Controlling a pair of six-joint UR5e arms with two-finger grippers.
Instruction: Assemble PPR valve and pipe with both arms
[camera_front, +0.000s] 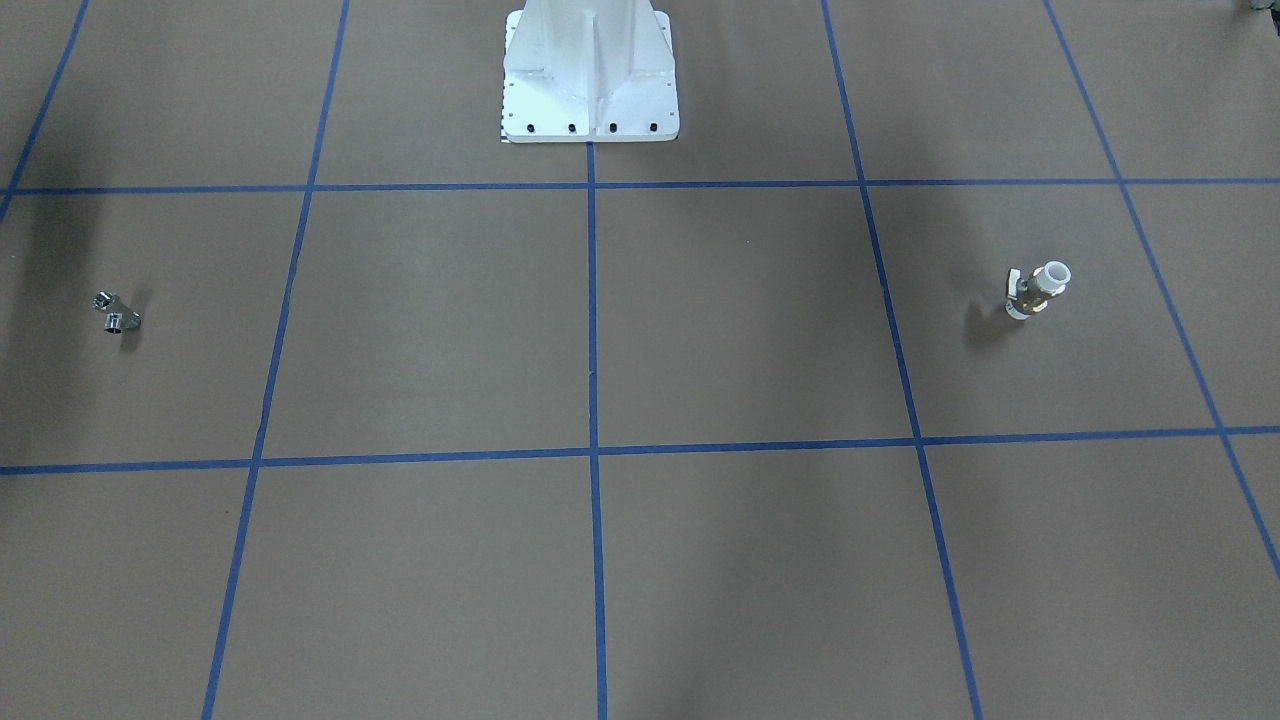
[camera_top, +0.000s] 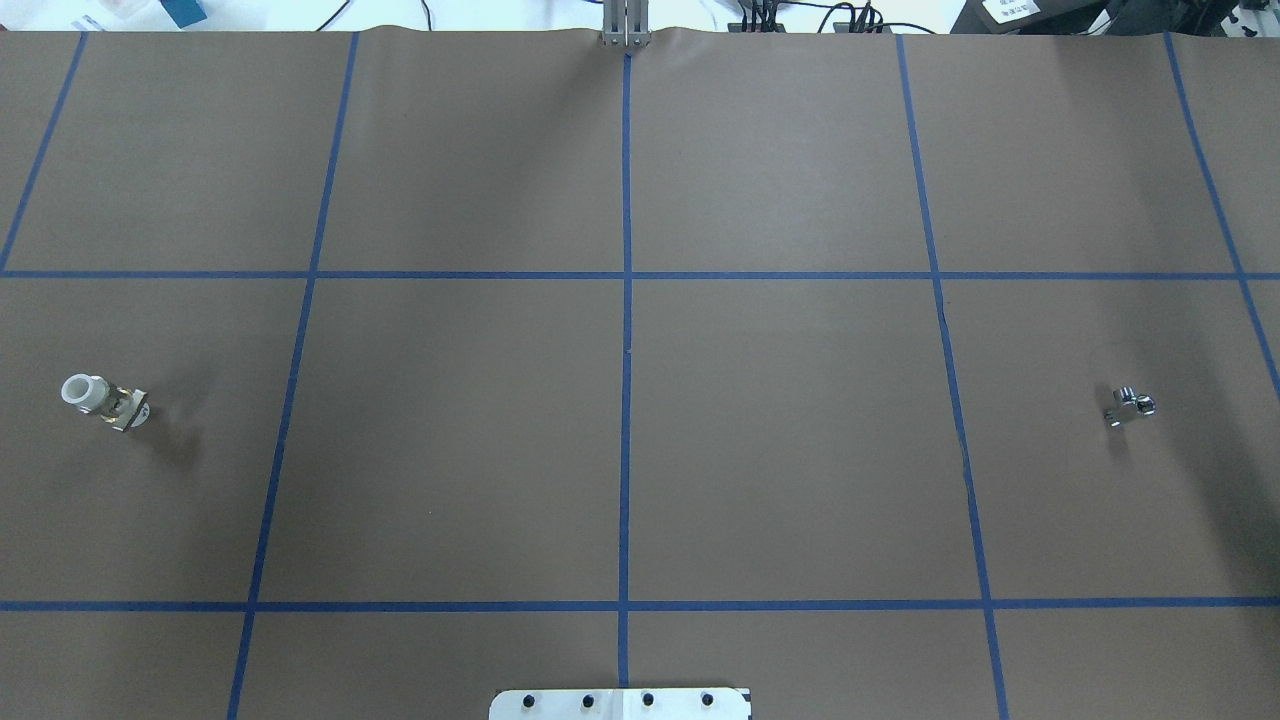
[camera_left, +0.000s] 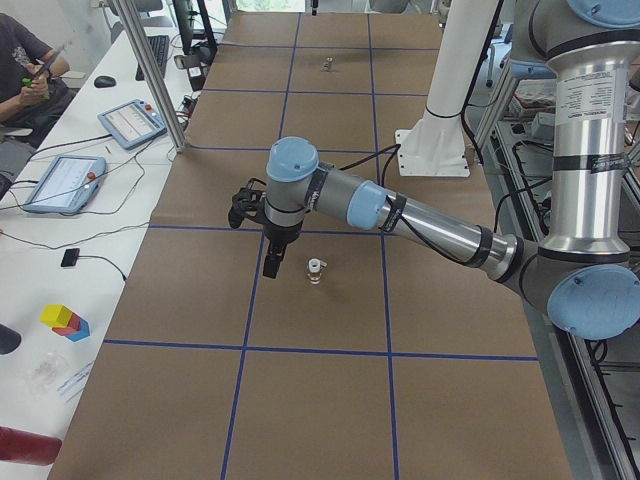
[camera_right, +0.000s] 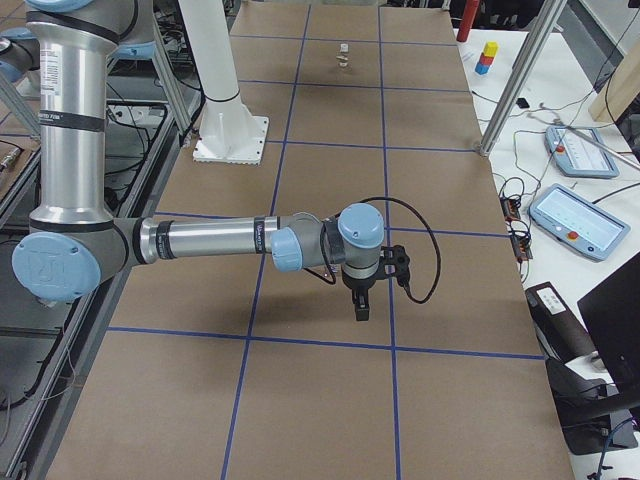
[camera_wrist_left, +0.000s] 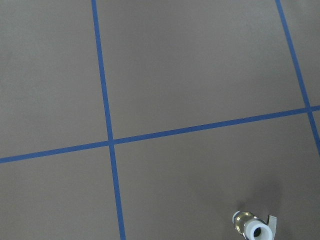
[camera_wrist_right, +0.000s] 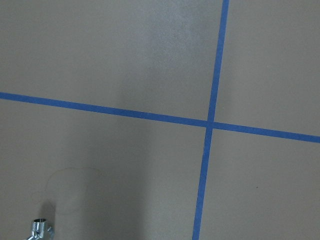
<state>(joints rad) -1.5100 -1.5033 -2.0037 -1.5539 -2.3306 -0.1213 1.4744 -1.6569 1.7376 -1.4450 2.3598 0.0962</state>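
Observation:
The PPR valve (camera_front: 1036, 290), brass with white ends, stands on the brown table on my left side (camera_top: 105, 400). It shows at the bottom edge of the left wrist view (camera_wrist_left: 255, 227). The silver pipe (camera_front: 117, 312) lies on my right side (camera_top: 1130, 405), at the bottom left of the right wrist view (camera_wrist_right: 40, 230). My left gripper (camera_left: 272, 262) hangs above the table just beside the valve (camera_left: 315, 270). My right gripper (camera_right: 361, 307) hangs over the pipe's area; the pipe is visible there. Whether either gripper is open I cannot tell.
The white pedestal base (camera_front: 590, 70) stands at the table's robot-side middle. Blue tape lines (camera_top: 626, 350) grid the table. Side benches hold tablets (camera_left: 130, 122) and coloured blocks (camera_right: 488, 55). An operator (camera_left: 20, 60) sits at the left bench.

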